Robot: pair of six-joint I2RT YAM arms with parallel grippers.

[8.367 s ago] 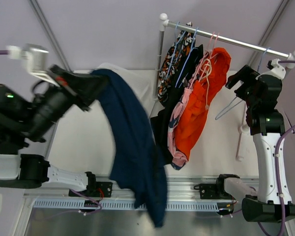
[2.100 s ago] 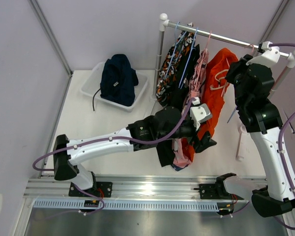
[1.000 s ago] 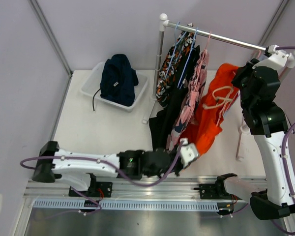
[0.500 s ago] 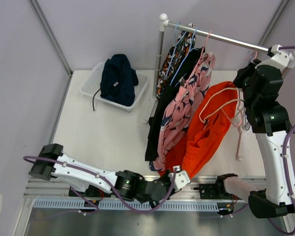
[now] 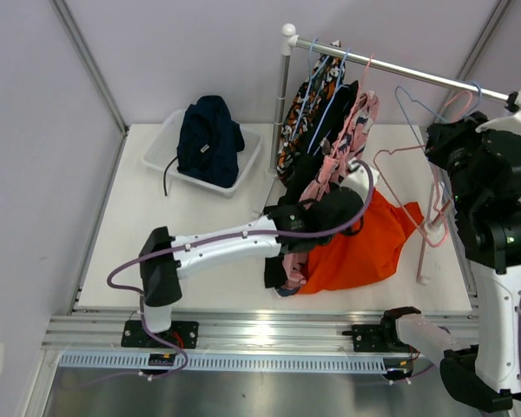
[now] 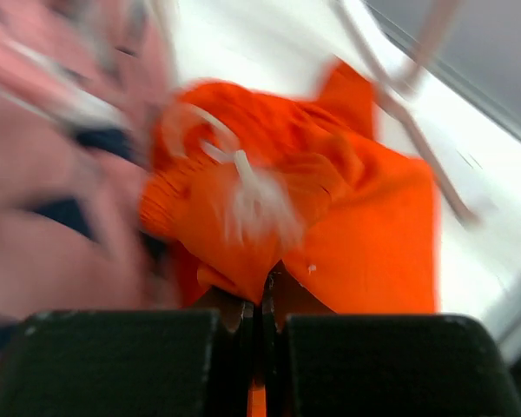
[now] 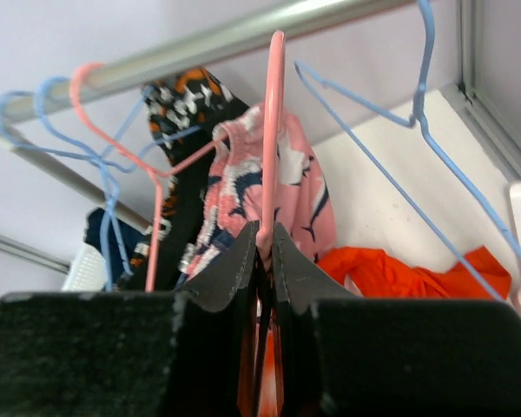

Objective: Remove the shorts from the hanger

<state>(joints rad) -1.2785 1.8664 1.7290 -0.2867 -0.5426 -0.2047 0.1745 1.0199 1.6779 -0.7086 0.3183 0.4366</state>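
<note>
The bright orange-red shorts point(image 5: 358, 254) hang from my left gripper below the rail, off their hanger. My left gripper point(image 5: 354, 221) is shut on a fold of the orange shorts point(image 6: 356, 226), and in the left wrist view the gripper point(image 6: 262, 300) pinches the cloth tightly. My right gripper point(image 5: 438, 167) is shut on the bare pink hanger point(image 5: 406, 193), held up near the rail's right end. In the right wrist view the gripper point(image 7: 265, 239) clamps the pink hanger's wire point(image 7: 273, 130). The navy shorts point(image 5: 210, 137) fill the white bin point(image 5: 156, 149).
On the metal rail point(image 5: 391, 68) hang the blotch-pattern shorts point(image 5: 302, 117), the black shorts point(image 5: 326, 130) and the pink printed shorts point(image 5: 343, 143). An empty blue hanger point(image 5: 414, 97) hangs to their right. The rail's post point(image 5: 282, 104) stands mid-table.
The orange shorts have slipped off the pink hanger and dropped to the table. My left arm swung back from the front edge to mid-table, still gripping them. The right gripper lifted the bare hanger.
</note>
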